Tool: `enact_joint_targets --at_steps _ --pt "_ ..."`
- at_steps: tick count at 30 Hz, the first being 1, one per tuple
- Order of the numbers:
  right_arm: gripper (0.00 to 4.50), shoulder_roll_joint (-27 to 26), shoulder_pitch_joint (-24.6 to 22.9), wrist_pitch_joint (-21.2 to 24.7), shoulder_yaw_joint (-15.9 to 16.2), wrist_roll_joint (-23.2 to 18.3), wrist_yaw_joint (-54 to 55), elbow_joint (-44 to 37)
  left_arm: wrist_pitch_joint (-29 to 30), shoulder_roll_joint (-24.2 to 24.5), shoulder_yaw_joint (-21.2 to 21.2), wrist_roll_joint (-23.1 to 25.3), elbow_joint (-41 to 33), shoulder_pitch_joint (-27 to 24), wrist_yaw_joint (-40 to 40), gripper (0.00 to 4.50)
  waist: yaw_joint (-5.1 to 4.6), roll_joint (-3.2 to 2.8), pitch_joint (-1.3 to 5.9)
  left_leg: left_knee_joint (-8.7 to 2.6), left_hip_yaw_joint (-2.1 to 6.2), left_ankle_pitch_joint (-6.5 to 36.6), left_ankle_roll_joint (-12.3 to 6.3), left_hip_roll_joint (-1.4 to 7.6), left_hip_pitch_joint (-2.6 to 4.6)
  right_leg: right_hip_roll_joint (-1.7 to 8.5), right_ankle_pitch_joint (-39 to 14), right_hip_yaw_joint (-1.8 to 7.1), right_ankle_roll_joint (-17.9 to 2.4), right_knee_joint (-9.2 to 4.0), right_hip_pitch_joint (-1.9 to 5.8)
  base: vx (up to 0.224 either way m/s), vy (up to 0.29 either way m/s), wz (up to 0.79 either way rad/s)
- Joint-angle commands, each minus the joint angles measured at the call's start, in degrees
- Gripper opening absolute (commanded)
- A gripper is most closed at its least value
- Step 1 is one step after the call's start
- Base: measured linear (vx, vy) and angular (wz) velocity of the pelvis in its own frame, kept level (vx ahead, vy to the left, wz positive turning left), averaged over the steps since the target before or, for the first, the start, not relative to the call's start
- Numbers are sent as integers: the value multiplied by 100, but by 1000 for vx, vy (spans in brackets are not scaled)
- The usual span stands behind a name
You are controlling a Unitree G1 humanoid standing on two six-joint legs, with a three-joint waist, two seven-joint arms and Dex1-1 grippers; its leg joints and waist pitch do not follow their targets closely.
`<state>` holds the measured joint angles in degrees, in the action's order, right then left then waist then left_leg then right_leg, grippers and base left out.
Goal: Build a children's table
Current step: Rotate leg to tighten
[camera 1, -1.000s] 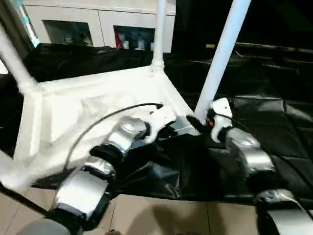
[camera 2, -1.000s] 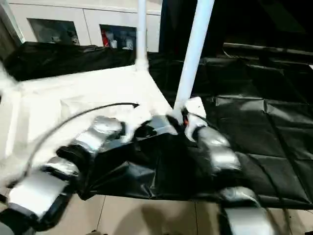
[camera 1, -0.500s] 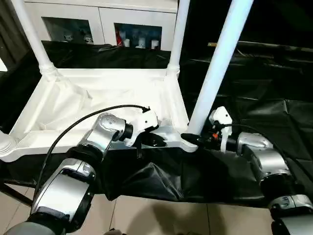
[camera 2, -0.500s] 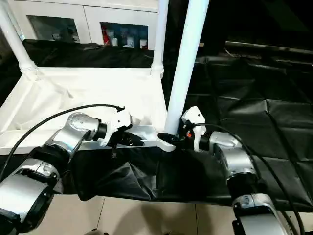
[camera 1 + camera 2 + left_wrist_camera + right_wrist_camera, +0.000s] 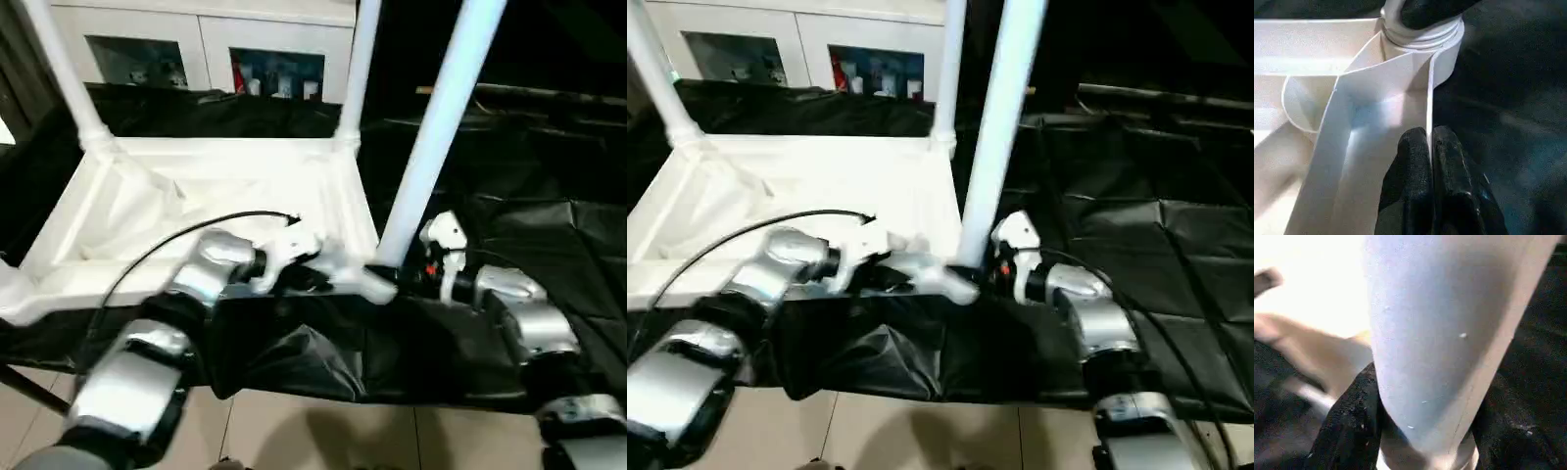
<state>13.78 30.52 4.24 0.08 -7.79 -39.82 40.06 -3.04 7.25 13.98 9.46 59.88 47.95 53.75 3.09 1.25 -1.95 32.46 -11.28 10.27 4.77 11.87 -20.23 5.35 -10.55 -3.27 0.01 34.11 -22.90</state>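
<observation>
tabletop (image 5: 211,186): white plastic, underside up, centre-left of the head view, resting on black sheet (image 5: 549,245).
legs: three upright in corner sockets; far left leg (image 5: 61,73), far middle leg (image 5: 359,69), near leg (image 5: 436,127) running from centre to the top edge.
left gripper (image 5: 1430,147): clenched on the thin near rim wall of the tabletop, one black finger either side, just beside the near corner socket (image 5: 1422,36).
right gripper (image 5: 1420,431): black fingers (image 5: 1349,426) flank the base of the near leg, apparently grasping it, though contact is blurred.
white glass-door cabinet (image 5: 196,44): upper left, behind.
</observation>
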Motion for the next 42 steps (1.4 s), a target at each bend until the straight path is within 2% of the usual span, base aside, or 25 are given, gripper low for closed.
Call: enact_joint_targets --at_steps 1,3,4,6,11,12,14,15,16,17,18,20,22,26,28,30,34,36,37,38,41,42 --pt "202 -260 -106 271 121 193 569 456 146 -294 -191 -67 180 38 -856 0 -19 60 248 -366 57 1566 -156 117 48 269 -2097 195 -1056 -515 195 0 0 0" --pt "202 -687 66 485 -162 129 1670 666 361 -691 -124 12 221 117 -1301 0 -21 57 253 -374 61 1508 -147 107 33 264 -2079 209 -988 -514 195 0 0 0" --pt "201 -811 113 484 -203 139 1952 725 412 -820 -86 38 220 129 -1382 0 -27 36 258 -380 69 1534 -129 110 36 260 -2045 202 -980 -518 196 0 0 0" --pt "201 -1035 213 516 -248 143 2344 837 454 -1021 -5 74 208 140 -1417 0 -28 33 258 -379 61 1539 -160 105 33 249 -1909 202 -989 -520 196 0 0 0" --pt "201 -1260 383 89 -16 463 2526 958 386 -1186 65 109 288 172 -1393 0 -71 11 263 -389 72 1768 -164 89 23 242 -2004 192 -911 -547 192 0 0 0" --pt "257 -1284 384 -81 -37 404 2324 913 345 -1115 55 121 339 185 -1397 0 -71 7 263 -391 75 1781 -180 90 22 245 -1983 192 -920 -545 197 0 0 0" --pt "271 -1259 377 -120 -105 325 2175 869 267 -1014 53 127 357 187 -1325 0 -79 29 267 -389 72 1794 -214 91 17 242 -1939 190 -940 -543 199 0 0 0" --pt "271 -1234 370 -109 -113 291 2081 838 258 -976 45 122 355 182 -1282 0 -78 22 264 -386 71 1760 -246 86 5 244 -1902 193 -956 -537 206 0 0 0" --pt "290 -1190 363 -98 -126 226 1915 794 250 -906 27 115 349 173 -1203 0 -79 19 264 -389 74 1748 -276 93 1 245 -1866 192 -969 -534 212 0 0 0" --pt "290 -1139 342 -121 -110 202 1772 742 224 -857 25 104 332 157 -1112 0 -81 35 266 -388 70 1711 -297 94 -1 248 -1835 193 -985 -531 216 0 0 0" --pt "290 -936 256 -146 -48 123 1220 563 128 -667 37 88 277 90 -794 0 -73 35 267 -384 70 1694 -316 94 0 253 -1816 193 -997 -531 220 0 0 0" --pt "290 -751 181 -171 15 114 767 441 54 -507 52 69 230 31 -508 0 -57 37 274 -371 62 1589 -427 103 -18 256 -1584 198 -1053 -510 242 0 0 0" --pt "290 -573 111 -188 96 109 398 345 8 -383 53 46 192 -12 -288 0 -51 44 278 -368 67 1436 -483 103 -39 268 -1582 182 -1079 -499 262 0 0 0" --pt "290 -113 -67 -142 253 20 -513 61 -196 -51 48 -78 30 -142 442 0 -30 46 291 -340 58 1171 -596 119 -46 268 -1114 173 -1285 -445 286 0 0 0" --pt "290 248 -212 -22 306 -138 -1317 -232 -258 249 68 -210 -132 -256 1212 0 -18 36 285 -336 52 1125 -660 134 -35 268 -952 173 -1399 -425 290 0 0 0" --pt "290 339 -242 11 304 -162 -1531 -300 -242 347 87 -241 -180 -290 1472 0 8 20 283 -335 38 1092 -675 154 -43 252 -835 166 -1473 -397 292 0 0 0" --pt "290 563 -255 133 350 -248 -1994 -405 -166 677 169 -221 -252 -352 2063 0 38 -11 290 -327 25 1110 -598 183 -10 252 -554 167 -1634 -340 275 0 0 0" --pt "290 613 -256 157 391 -249 -2103 -415 -155 757 156 -237 -259 -357 2149 0 54 -5 295 -321 21 1087 -572 175 -8 262 -496 169 -1661 -331 284 0 0 0" --pt "290 633 -259 167 408 -246 -2147 -420 -147 791 149 -248 -273 -359 2187 0 56 21 292 -322 18 1068 -564 172 -12 261 -491 169 -1656 -331 285 0 0 0" --pt "275 652 -266 192 421 -254 -2197 -434 -138 818 145 -260 -298 -364 2225 0 64 12 294 -320 19 1063 -557 171 -11 265 -500 169 -1655 -325 288 0 0 0" --pt "275 617 -304 245 459 -262 -2281 -479 -137 820 110 -277 -311 -350 2173 0 74 23 292 -316 16 1005 -550 168 -14 268 -535 172 -1622 -326 288 0 0 0" --pt "263 600 -315 250 467 -257 -2276 -489 -147 814 98 -280 -318 -350 2131 0 76 32 289 -317 14 1014 -545 167 -15 270 -568 172 -1611 -333 287 0 0 0"
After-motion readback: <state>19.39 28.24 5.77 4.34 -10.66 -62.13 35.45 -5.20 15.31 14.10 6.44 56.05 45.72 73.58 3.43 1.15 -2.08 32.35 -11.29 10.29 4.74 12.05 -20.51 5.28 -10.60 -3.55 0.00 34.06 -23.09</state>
